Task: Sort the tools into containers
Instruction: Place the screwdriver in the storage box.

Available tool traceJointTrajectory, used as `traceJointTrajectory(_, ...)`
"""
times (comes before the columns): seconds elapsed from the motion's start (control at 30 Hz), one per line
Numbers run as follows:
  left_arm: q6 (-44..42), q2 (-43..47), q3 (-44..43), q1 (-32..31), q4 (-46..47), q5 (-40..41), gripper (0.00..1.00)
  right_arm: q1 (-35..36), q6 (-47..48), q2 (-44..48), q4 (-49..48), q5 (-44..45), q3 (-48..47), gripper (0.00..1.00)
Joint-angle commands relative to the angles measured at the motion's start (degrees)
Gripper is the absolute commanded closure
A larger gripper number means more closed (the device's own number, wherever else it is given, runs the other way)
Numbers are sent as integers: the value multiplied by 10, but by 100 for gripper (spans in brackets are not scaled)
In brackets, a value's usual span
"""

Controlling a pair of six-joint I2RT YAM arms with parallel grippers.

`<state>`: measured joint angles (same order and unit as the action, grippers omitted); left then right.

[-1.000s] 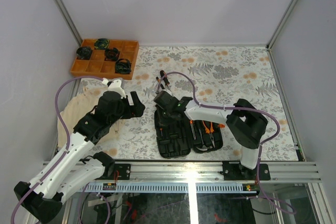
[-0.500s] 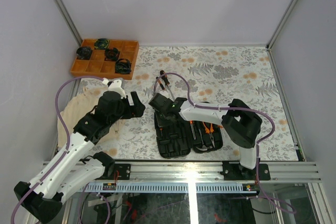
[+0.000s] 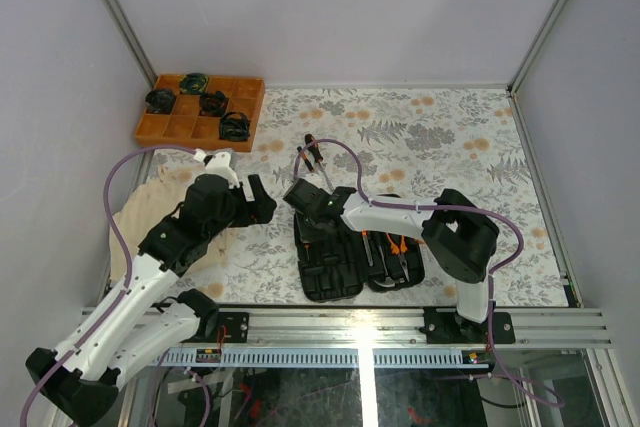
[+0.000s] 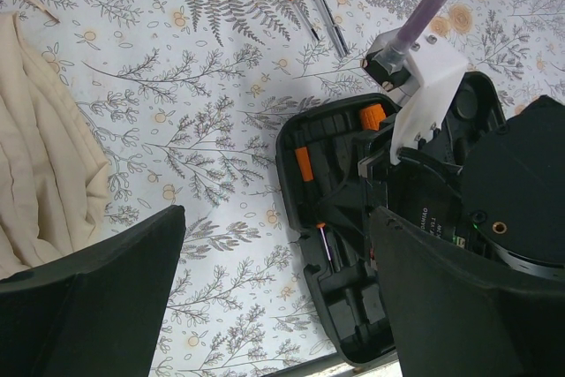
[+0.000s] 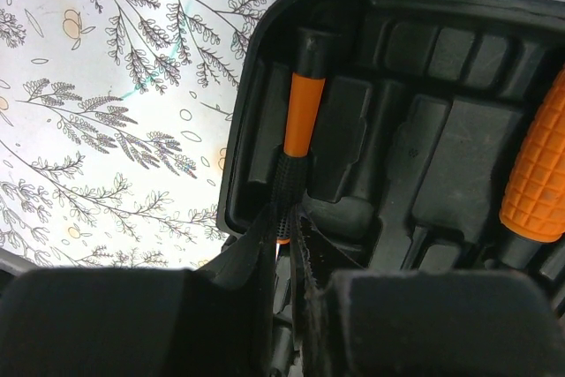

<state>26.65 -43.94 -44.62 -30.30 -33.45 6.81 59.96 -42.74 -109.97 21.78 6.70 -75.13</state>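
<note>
Over at the edge slot of the black moulded plastic tool case (image 5: pixel 459 139), clamping the right gripper (image 5: pixel 285 218) on a slim orange-and-black screwdriver (image 5: pixel 303 116), presumably to seat it (snug fit, looks like). Holding the left gripper (image 4: pixel 278 218) spread wide, empty, nearby, out of the way.

- Table (image 3: pixel 450 137): top covered in a floral print with grey ferns and orange blossoms.
- Case (image 3: pixel 330 267): black, lying open and flat on the table at the middle of the near edge, both halves side by side.
- Two screwdrivers (image 3: pixel 312 152): loose on the print just behind the case, side by side, orange-black handles away from it, shafts pointing toward it.
- Cloth (image 3: pixel 140 212): cream, crumpled, left of the case, not touching it.
- Tray (image 3: pixel 185 129): orange, gridded, well behind and left of the case.
</note>
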Motion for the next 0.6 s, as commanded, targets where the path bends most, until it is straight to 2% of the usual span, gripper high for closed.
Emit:
traceJointTrajectory(0.0,-9,15,2,3,17,6,15,13,-6,-72,73,10,31,100)
traceJointTrajectory(0.3,-6,36,4,3,16,13,15,25,-15,-112,122,11,32,100)
traceJointTrajectory(0.57,-6,33,4,3,15,15,15,31,-11,-152,143,-34,25,100)
